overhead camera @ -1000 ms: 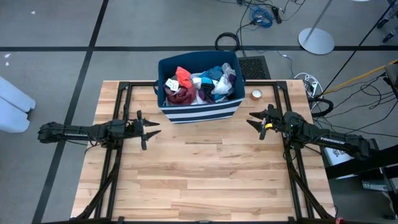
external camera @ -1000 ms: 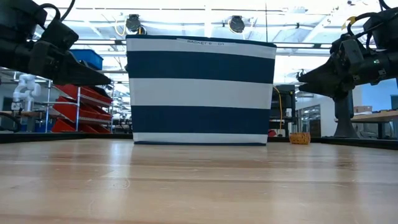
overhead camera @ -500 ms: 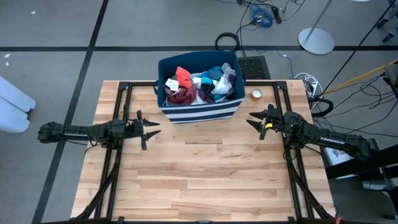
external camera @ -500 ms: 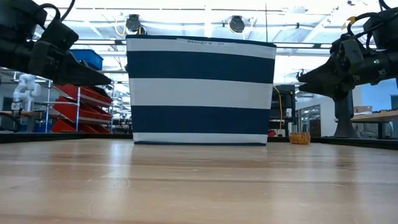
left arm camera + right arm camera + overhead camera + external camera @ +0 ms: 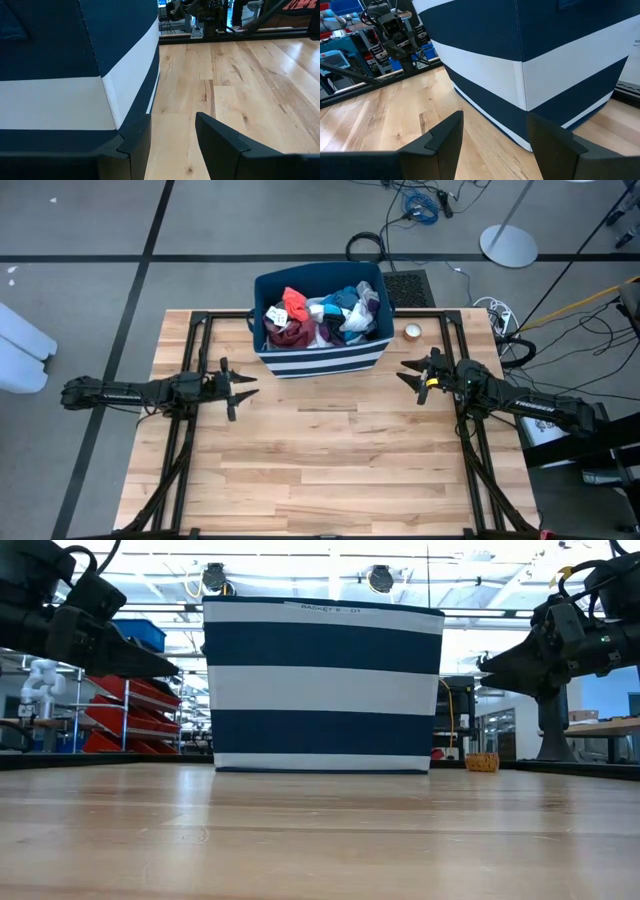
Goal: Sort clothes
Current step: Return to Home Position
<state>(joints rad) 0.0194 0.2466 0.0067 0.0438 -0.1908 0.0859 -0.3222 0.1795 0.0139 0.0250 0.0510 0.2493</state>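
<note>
- Mixed heap of soft fabric clothes lies inside the navy fabric bin with white stripes, filling it near to the rim.
- Heap's long axis runs left-right, along the bin's longer side; no single piece points a clear way.
- Red piece on the heap's left, maroon piece just nearer than it, white fabric in the middle, bright blue piece and dark grey piece on the right.
- Bin stands upright at the middle of the light wooden desk, at its far edge, long side parallel to that edge.
- Left tool hovers over the desk near the bin's front left corner, fingers spread, holding nothing.
- Right tool sits just off the bin's front right corner, fingers spread, holding nothing.
- Small round tan object on the desk right of the bin, apart from it.
- Black metal frame crosses the desk under both arms.
- Only the high view shows the clothes; the low view shows just the bin's striped wall hiding them, and both wrist views show a bin corner and bare desk.
</note>
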